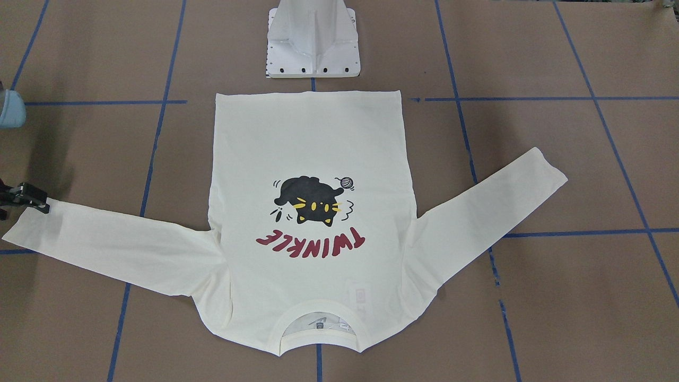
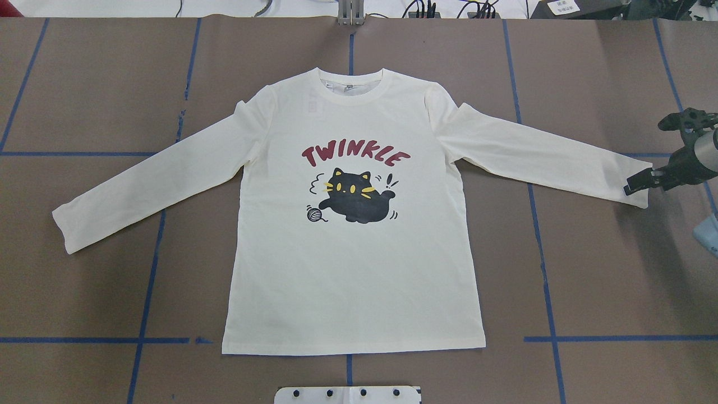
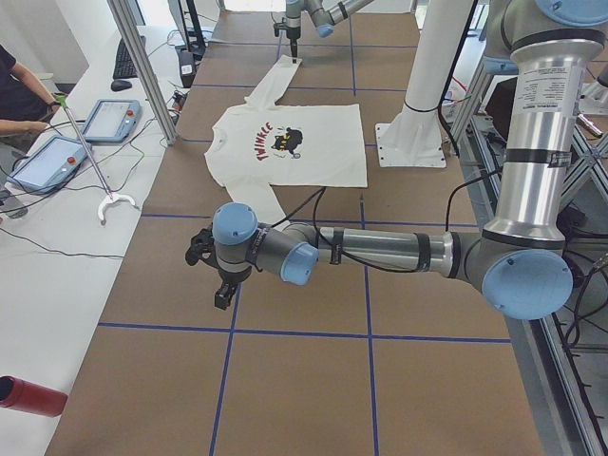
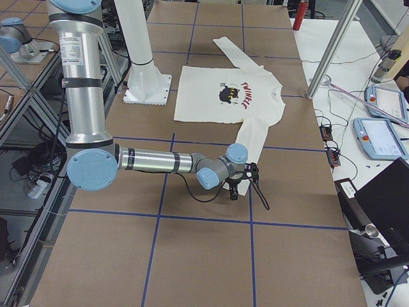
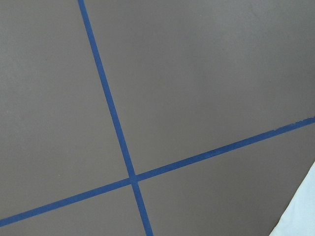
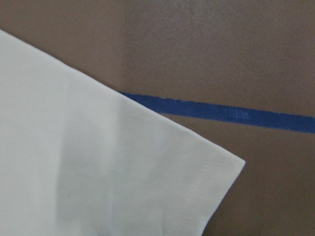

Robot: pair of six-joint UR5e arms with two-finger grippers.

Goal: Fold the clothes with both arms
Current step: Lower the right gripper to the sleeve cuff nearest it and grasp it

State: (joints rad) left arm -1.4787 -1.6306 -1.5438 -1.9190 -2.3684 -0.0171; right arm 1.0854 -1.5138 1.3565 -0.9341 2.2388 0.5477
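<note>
The cream long-sleeved T-shirt [image 2: 353,269] lies flat and print-up on the brown table, both sleeves spread out, collar away from the robot. My right gripper [image 2: 636,185] is low at the end of the right-hand sleeve's cuff [image 2: 622,174], also seen in the front view [image 1: 37,201]. The cuff [image 6: 123,172] lies flat, and I cannot tell how the jaws stand. My left gripper [image 3: 220,290] shows only in the exterior left view, over bare table beyond the other sleeve's cuff, so I cannot tell whether it is open or shut. A sliver of cloth [image 5: 302,216] shows in the left wrist view.
The white pedestal base [image 1: 313,48] stands just behind the shirt's hem. Blue tape lines [image 2: 148,292] cross the table. Teach pendants [image 3: 109,119] and a person are on the operators' side, and a red cylinder [image 3: 28,394] lies at the table's near corner.
</note>
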